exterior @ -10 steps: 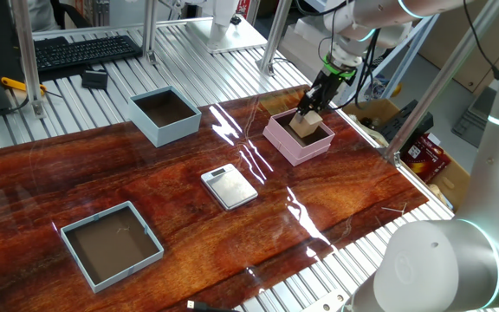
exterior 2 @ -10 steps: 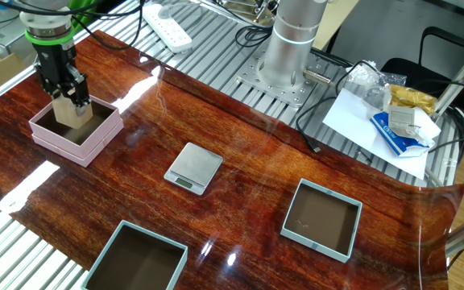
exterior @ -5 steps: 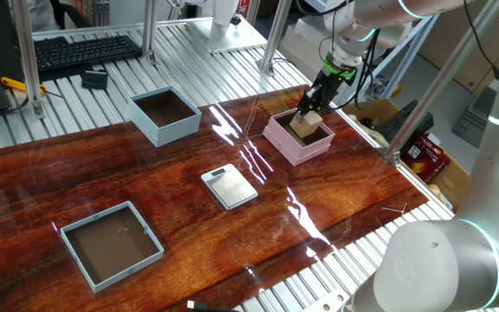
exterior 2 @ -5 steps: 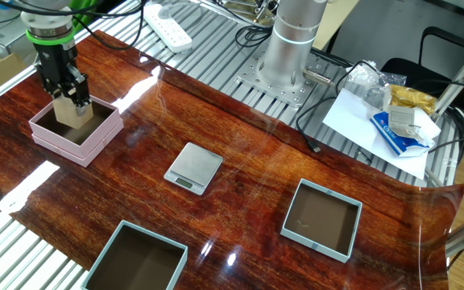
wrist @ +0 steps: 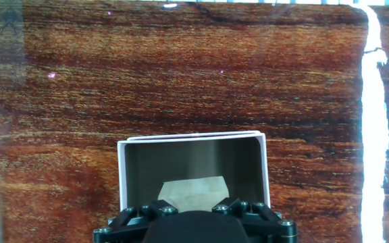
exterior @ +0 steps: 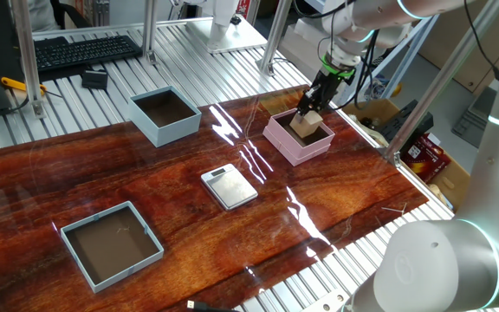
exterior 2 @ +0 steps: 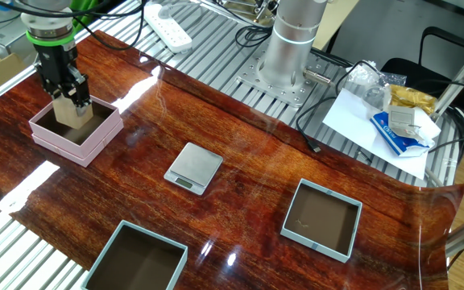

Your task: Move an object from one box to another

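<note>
Nearest to us in one fixed view, the wide, shallow blue-grey tray [exterior: 111, 243] sits at the near left of the surface [exterior: 189, 234]; it plays no part in what we are doing. A little farther in, the flat silver scale [exterior: 229, 186] lies on the wood between the boxes, also untouched.

Farther still, to the right, stands the pink box [exterior: 298, 138], and this is where our work is now. Our tool [exterior: 307, 114] reaches down into it with its fingers closed on the wooden cube [exterior: 302, 124]. In the other fixed view the cube [exterior 2: 72, 114] is in the pink box [exterior 2: 95, 137], though we cannot tell whether it rests on the floor of the box. The hand view shows the pale cube [wrist: 193, 191] just ahead of the fingers, framed by the box rim [wrist: 193, 138].

Farthest on the left, the pale blue box [exterior: 165, 114] shows only its dark brown inside.

We judge the carry finished: the cube is out of the blue box and inside the pink one. What is left is to release it and lift the tool clear.
</note>
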Available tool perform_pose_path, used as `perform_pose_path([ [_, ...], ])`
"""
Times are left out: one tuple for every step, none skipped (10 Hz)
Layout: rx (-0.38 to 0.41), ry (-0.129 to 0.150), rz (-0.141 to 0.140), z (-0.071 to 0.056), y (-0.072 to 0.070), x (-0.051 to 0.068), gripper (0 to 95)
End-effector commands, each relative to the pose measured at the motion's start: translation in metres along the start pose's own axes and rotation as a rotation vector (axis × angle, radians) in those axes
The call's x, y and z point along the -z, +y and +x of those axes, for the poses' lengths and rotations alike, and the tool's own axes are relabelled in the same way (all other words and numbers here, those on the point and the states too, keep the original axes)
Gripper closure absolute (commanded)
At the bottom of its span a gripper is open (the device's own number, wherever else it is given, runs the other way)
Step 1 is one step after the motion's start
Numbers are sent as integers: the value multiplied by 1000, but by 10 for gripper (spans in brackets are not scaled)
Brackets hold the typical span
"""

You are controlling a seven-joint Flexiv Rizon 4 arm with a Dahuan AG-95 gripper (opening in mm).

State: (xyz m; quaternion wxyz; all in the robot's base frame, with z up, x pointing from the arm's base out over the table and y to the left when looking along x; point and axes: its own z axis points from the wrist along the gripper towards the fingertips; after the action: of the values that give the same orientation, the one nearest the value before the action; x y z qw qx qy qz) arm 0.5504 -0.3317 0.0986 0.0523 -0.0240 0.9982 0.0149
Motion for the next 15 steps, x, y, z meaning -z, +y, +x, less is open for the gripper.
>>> perform_pose_path([
  [-2,12,1,0,0,1,950],
  [-3,14,3,0,0,1,950],
  [-8,22,5,0,0,0,950],
  [-12,25,5,0,0,-2,950],
  [-14,29,5,-1,1,-3,950],
  [-14,29,5,-1,1,-6,950],
  [-15,29,8,-2,2,-12,950],
  [-19,32,9,-2,2,-15,950],
  [-22,32,10,-2,3,-18,950],
  [-23,34,14,-3,3,-21,950],
  [-25,34,14,-3,3,-24,950],
  [-27,34,13,-3,3,-27,950],
  [-28,35,13,-3,3,-28,950],
  [-28,33,12,-3,3,-30,950],
  [-26,32,13,-3,3,-31,950],
])
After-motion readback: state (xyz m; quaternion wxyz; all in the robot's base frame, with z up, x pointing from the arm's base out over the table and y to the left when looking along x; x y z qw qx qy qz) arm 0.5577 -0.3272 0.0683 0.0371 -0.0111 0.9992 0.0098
